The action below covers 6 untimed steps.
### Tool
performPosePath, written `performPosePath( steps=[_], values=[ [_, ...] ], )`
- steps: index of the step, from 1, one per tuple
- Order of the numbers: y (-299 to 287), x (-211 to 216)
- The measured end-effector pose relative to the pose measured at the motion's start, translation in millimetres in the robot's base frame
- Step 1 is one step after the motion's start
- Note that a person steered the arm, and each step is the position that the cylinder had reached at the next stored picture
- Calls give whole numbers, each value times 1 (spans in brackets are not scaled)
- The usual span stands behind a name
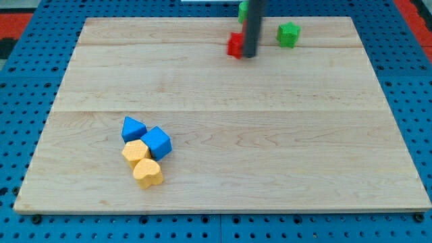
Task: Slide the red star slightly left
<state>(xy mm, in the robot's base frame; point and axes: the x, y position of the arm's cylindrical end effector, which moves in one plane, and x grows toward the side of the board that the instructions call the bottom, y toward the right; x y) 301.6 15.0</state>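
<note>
The red star (235, 44) lies near the view's top, a little right of centre on the wooden board (223, 135). My dark rod comes down from the top edge, and my tip (250, 55) rests against the star's right side, partly hiding it. A green block (289, 34) lies to the right of the rod. Another green block (242, 10) shows at the top edge, mostly hidden behind the rod.
A cluster sits at the lower left: a blue triangular block (133, 127), a blue cube (157, 142), a yellow block (136, 152) and a yellow heart-like block (148, 173), all touching. The board's top edge is close behind the red star.
</note>
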Motion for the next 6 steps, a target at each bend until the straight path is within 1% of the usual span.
performPosePath(
  steps=[1, 2, 4, 5, 6],
  values=[
    [13, 24],
    [31, 34],
    [32, 30],
    [15, -27],
    [-18, -44]
  ],
)
